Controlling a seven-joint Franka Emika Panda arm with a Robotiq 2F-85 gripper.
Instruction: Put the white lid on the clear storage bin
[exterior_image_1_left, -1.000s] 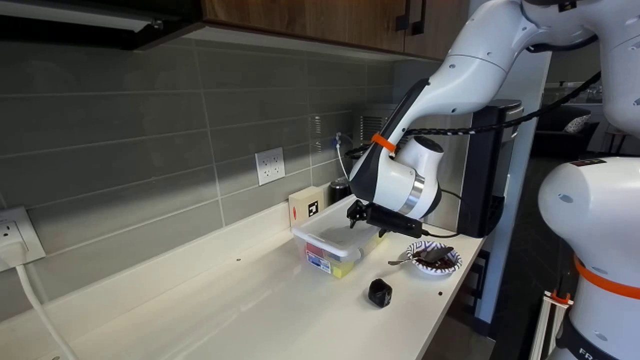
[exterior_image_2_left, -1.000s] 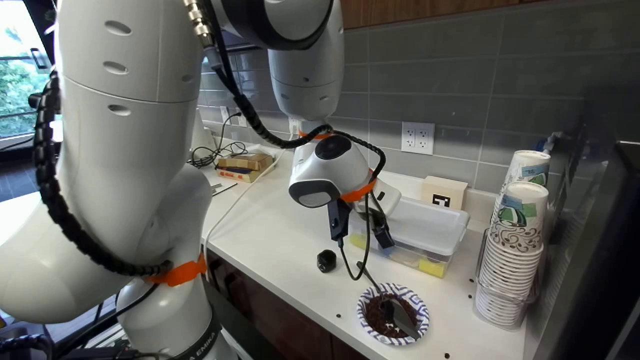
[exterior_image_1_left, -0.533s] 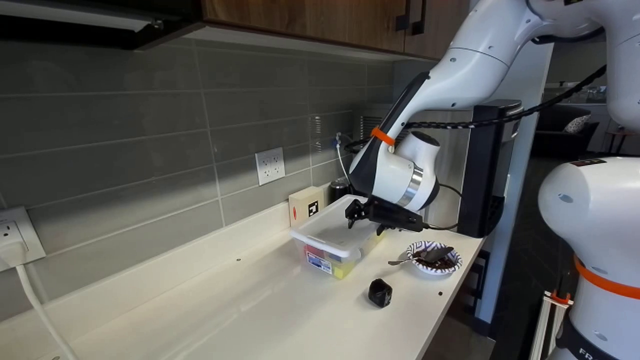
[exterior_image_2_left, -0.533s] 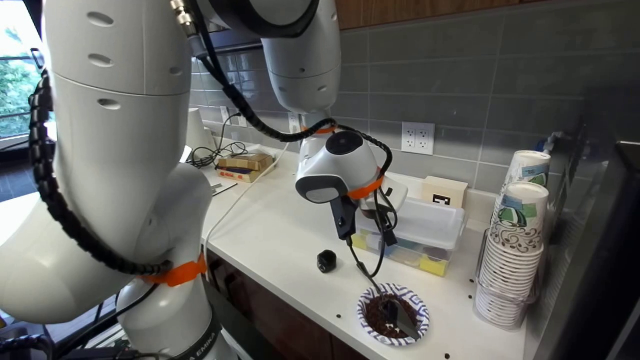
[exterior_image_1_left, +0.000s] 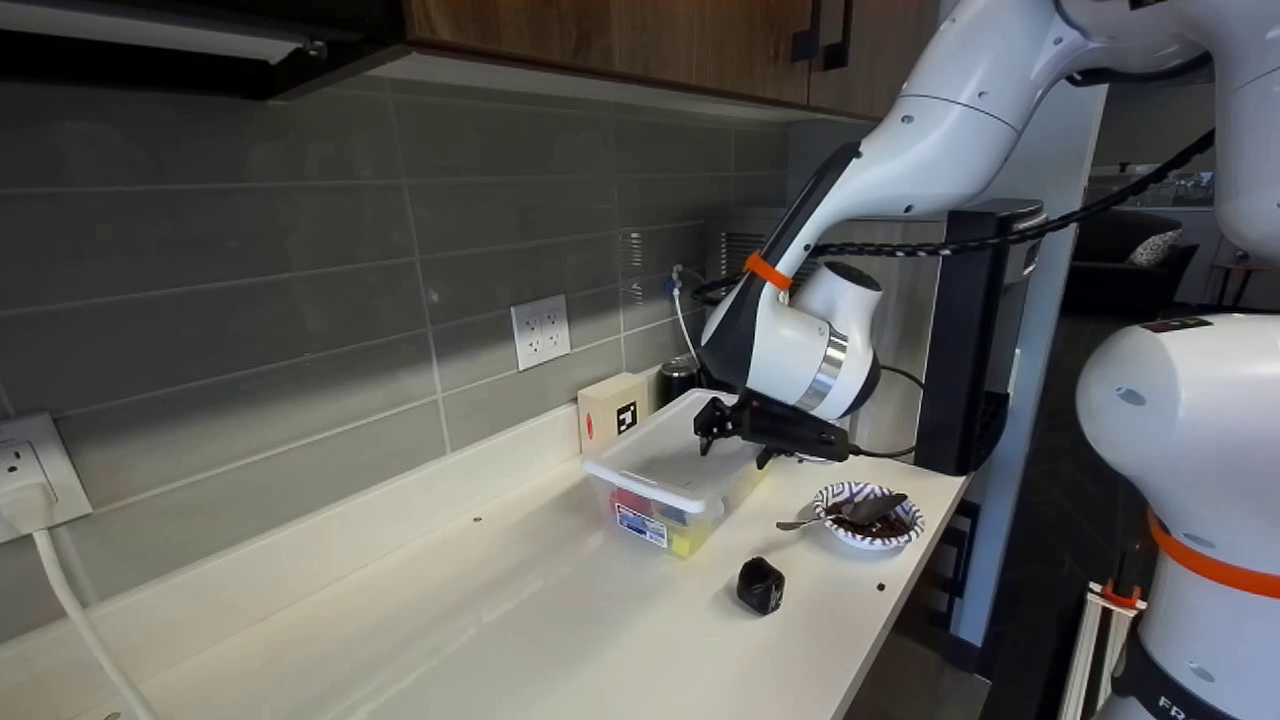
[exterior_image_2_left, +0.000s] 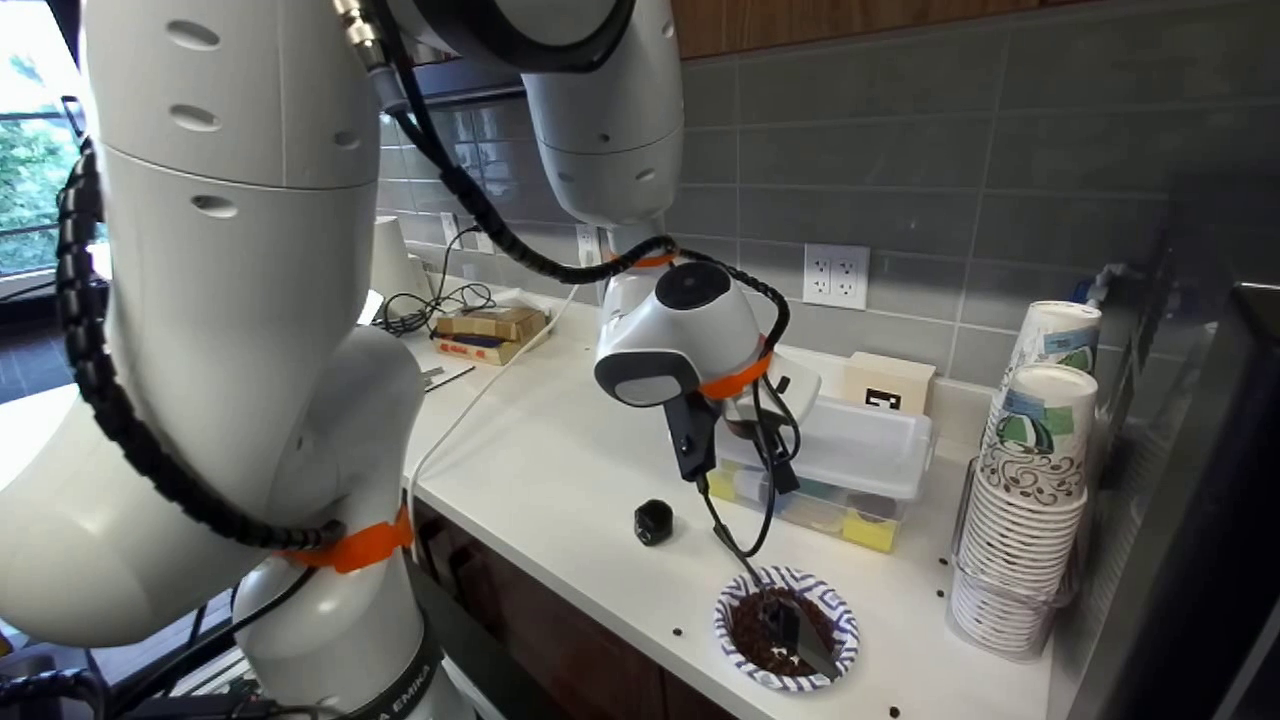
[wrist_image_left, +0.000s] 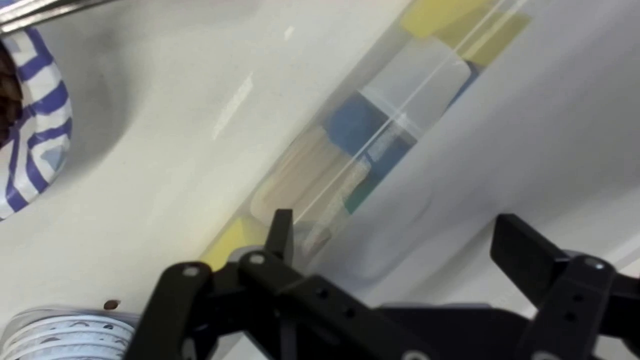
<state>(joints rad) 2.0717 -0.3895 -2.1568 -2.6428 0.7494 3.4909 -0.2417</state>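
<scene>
One white lid (exterior_image_2_left: 860, 445) — flat atop the clear storage bin (exterior_image_2_left: 825, 508), long axis roughly parallel to the tiled wall (exterior_image_2_left: 860, 150), running diagonally lower left to upper right in the wrist view. One gripper (wrist_image_left: 394, 227) — jaws spread apart, above the lid.

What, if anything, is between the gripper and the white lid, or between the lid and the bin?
Nothing visible. The open gripper is over the white lid, which already lies on top of the bin. Whether it's fully pressed down, I can't tell.
</scene>
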